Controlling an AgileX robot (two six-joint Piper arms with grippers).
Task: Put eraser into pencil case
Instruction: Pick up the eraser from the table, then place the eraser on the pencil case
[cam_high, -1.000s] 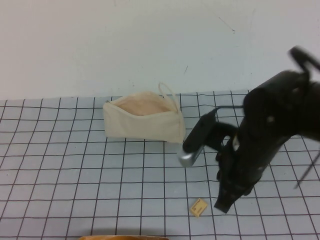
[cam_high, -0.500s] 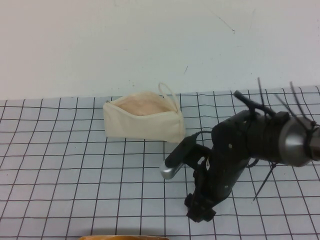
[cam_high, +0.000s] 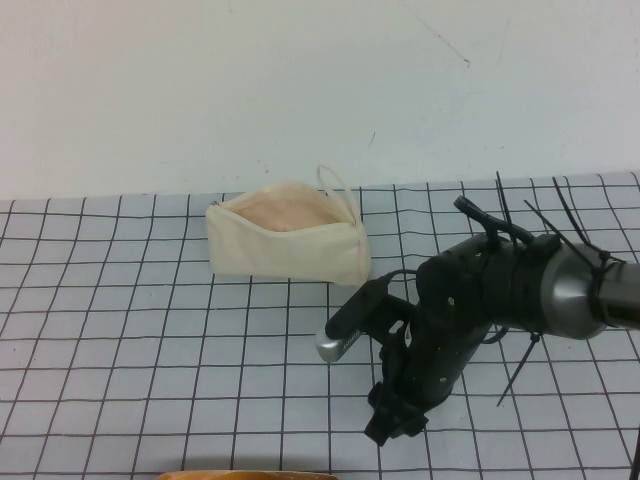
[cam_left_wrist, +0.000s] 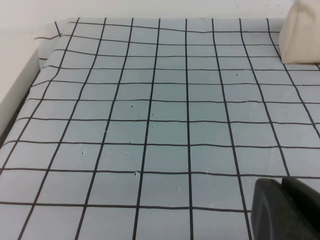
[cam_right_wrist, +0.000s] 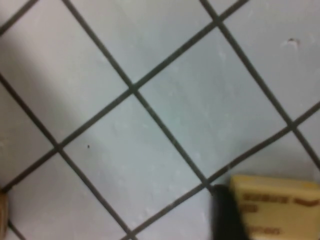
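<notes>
The cream pencil case (cam_high: 285, 245) lies on the grid mat at the back, its mouth open to the pinkish lining and its cord loop at its right end. My right gripper (cam_high: 395, 422) is down at the mat, front right of the case. It hides the eraser in the high view. In the right wrist view the tan eraser (cam_right_wrist: 277, 205) lies flat on the mat, with a dark part of the gripper against one edge. My left gripper (cam_left_wrist: 287, 210) is shut and empty, high over bare mat, out of the high view. A corner of the case (cam_left_wrist: 300, 35) shows far from it.
A white wall stands behind the mat. The mat's raised left edge (cam_left_wrist: 40, 75) shows in the left wrist view. An orange-brown rim (cam_high: 245, 475) shows at the front edge of the high view. The right arm's cables (cam_high: 520, 370) hang beside it.
My right arm swung left and down until the gripper covered the eraser. In the last half second it only shifted slightly left. The pencil case has not moved.
</notes>
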